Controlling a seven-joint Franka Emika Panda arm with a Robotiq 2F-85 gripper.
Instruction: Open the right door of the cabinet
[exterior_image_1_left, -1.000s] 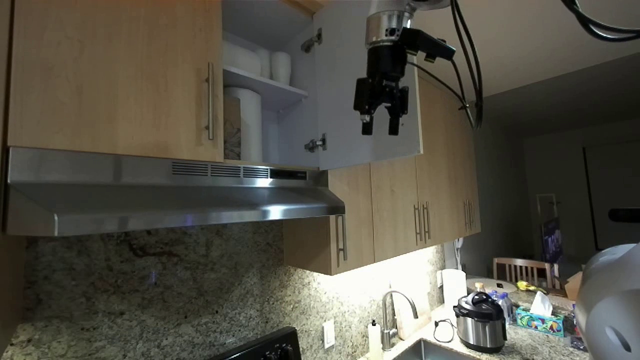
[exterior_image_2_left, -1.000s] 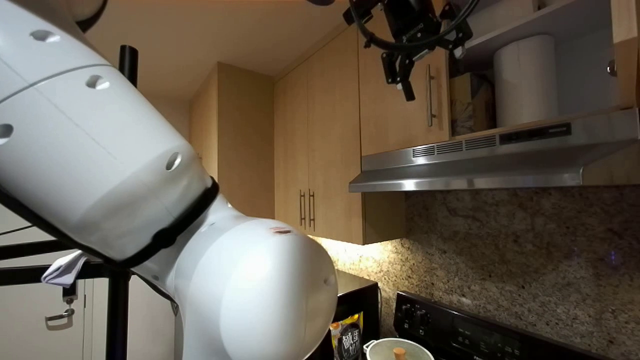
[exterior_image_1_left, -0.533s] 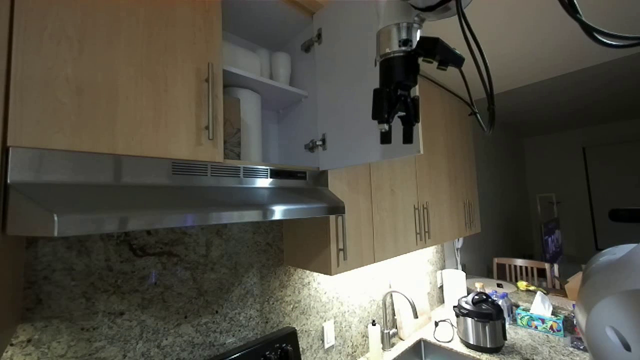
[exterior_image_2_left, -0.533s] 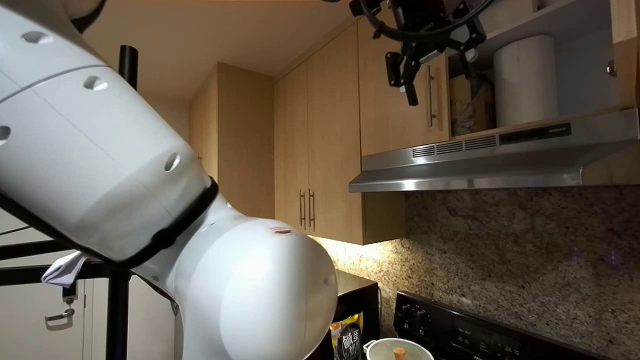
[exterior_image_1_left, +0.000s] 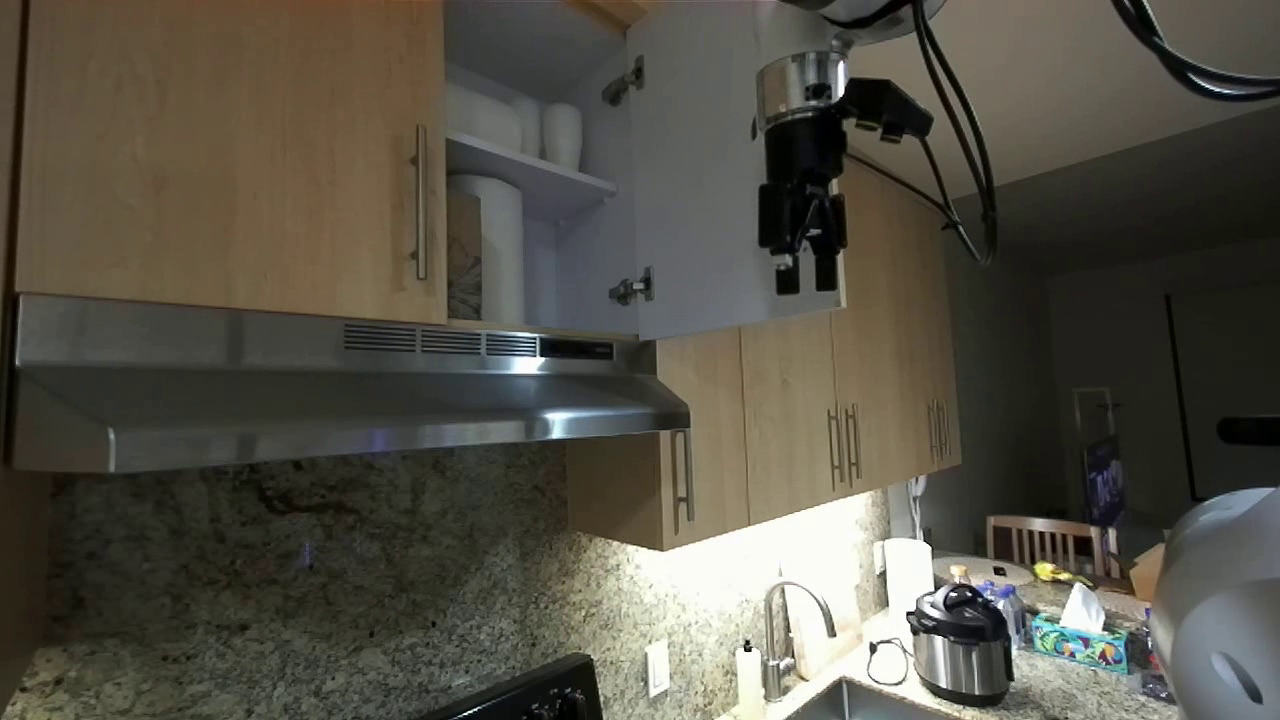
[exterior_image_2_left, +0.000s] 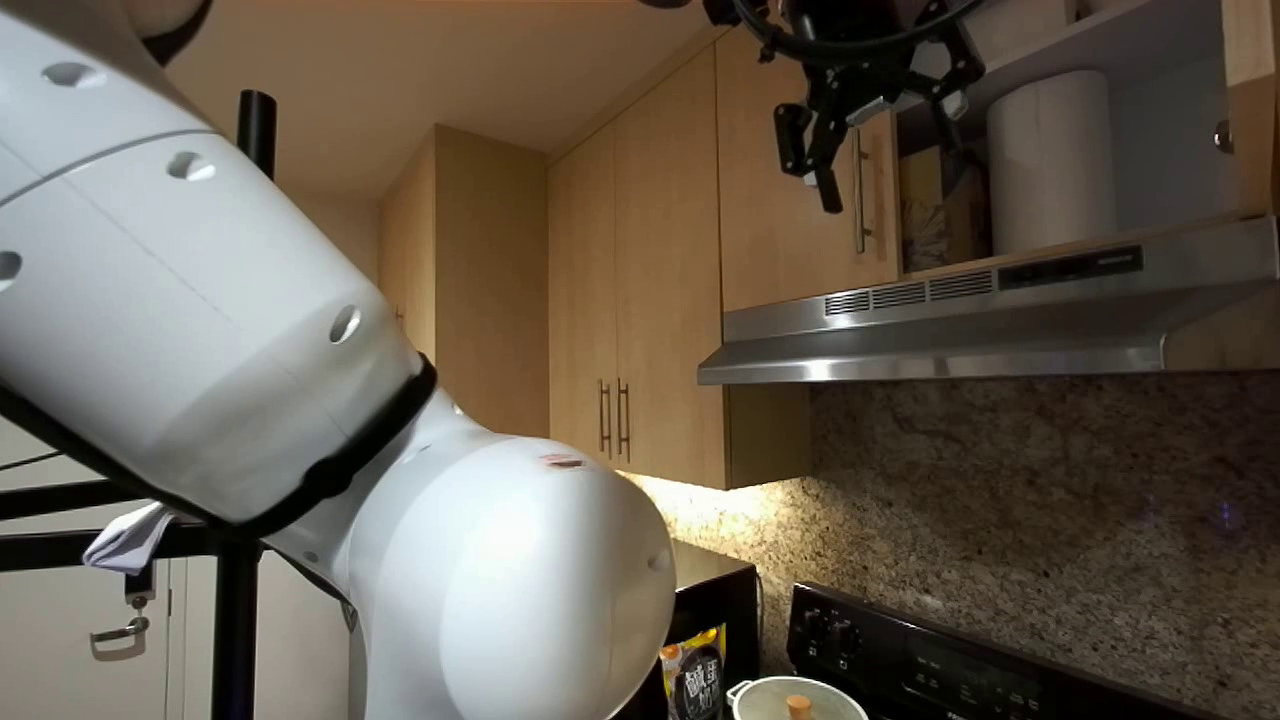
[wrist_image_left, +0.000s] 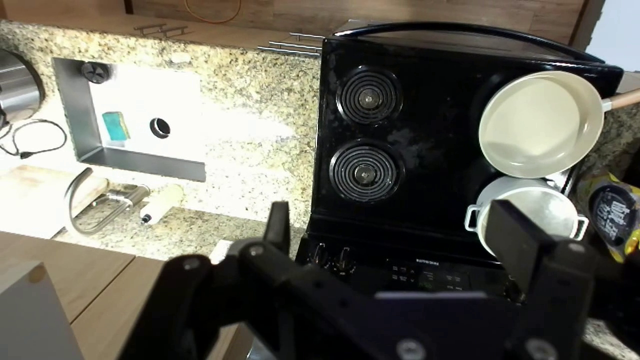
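The cabinet (exterior_image_1_left: 535, 180) above the range hood has its right door (exterior_image_1_left: 690, 180) standing open, with the pale inner face and two hinges showing. The right door's handle is hidden. The twin left door (exterior_image_1_left: 230, 150) is shut; it also shows in an exterior view (exterior_image_2_left: 790, 240). My gripper (exterior_image_1_left: 807, 278) points down, with its fingers apart and nothing between them. It appears before the open door's inner face near its free edge. It also shows in an exterior view (exterior_image_2_left: 895, 170) and in the wrist view (wrist_image_left: 389, 210), above the stove. A pale panel (wrist_image_left: 35, 315), probably the open door, shows at lower left there.
The range hood (exterior_image_1_left: 350, 400) juts out below the cabinet. Inside stand a paper roll (exterior_image_1_left: 503, 250) and white dishes on a shelf (exterior_image_1_left: 540, 175). More shut cabinets (exterior_image_1_left: 790, 420) lie beyond the door. The stove (wrist_image_left: 425, 140) holds a pan (wrist_image_left: 540, 125) and a pot (wrist_image_left: 530, 210).
My gripper has moved down and to the right in an exterior view, toward the door's free edge, and turned slightly. It slowed over the last half second. The right door has not moved.
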